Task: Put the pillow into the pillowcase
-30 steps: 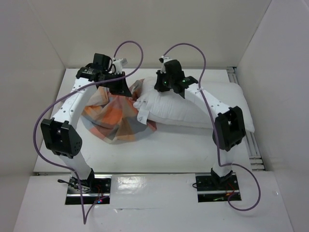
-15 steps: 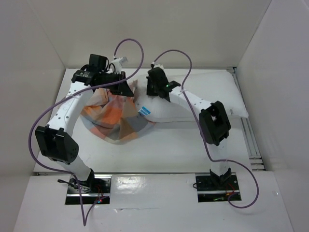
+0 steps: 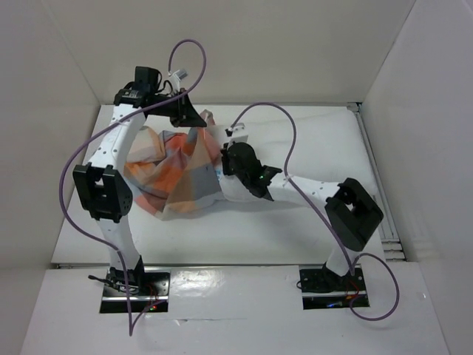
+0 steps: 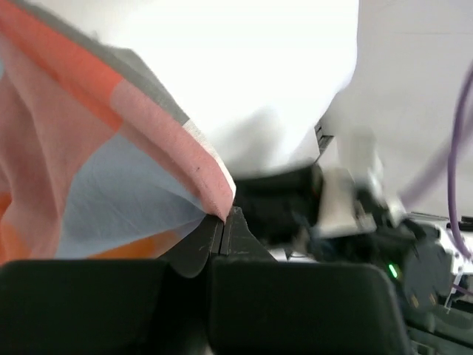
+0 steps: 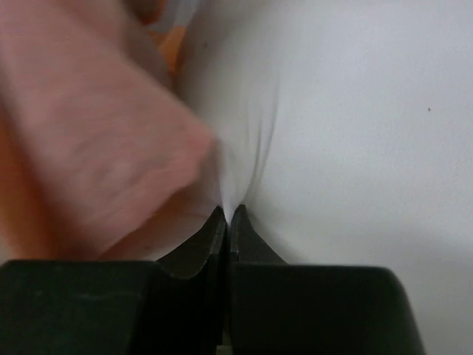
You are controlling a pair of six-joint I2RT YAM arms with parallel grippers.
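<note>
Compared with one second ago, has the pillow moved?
Yes. The pillow has slid left, away from the rail on the table's right edge and toward the pillowcase.

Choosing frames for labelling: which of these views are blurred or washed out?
Top external: sharp, evenly lit, glare only on the glossy near ledge. Left wrist: the pillow is blown out to flat white, the right arm smeared. Right wrist: the pillowcase is a soft blur; the pillow's creases at the right gripper read clearly.
</note>
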